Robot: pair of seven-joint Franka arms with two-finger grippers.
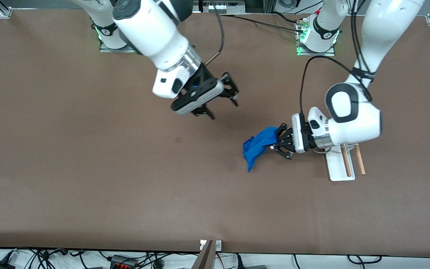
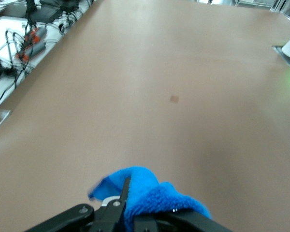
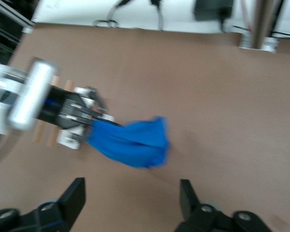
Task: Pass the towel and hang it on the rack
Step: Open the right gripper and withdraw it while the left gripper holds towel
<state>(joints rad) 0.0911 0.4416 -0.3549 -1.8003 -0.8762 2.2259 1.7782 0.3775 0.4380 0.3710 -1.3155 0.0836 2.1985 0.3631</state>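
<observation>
The royal-blue towel (image 1: 258,145) is bunched in my left gripper (image 1: 279,141), which is shut on one end of it; the rest droops over the table. The left wrist view shows the towel (image 2: 150,193) clamped in that gripper (image 2: 140,212). The rack (image 1: 337,164), a white base with two wooden rods (image 1: 353,158), stands under the left wrist, partly hidden by it. My right gripper (image 1: 223,110) is open and empty, in the air over the middle of the table, pointing toward the towel. The right wrist view shows the towel (image 3: 130,140) past the open right gripper (image 3: 133,193).
A small dark mark (image 1: 178,139) lies on the brown table (image 1: 88,179). Cables and power strips (image 1: 125,259) run along the table edge nearest the front camera. The arm bases (image 1: 315,37) stand at the edge farthest from it.
</observation>
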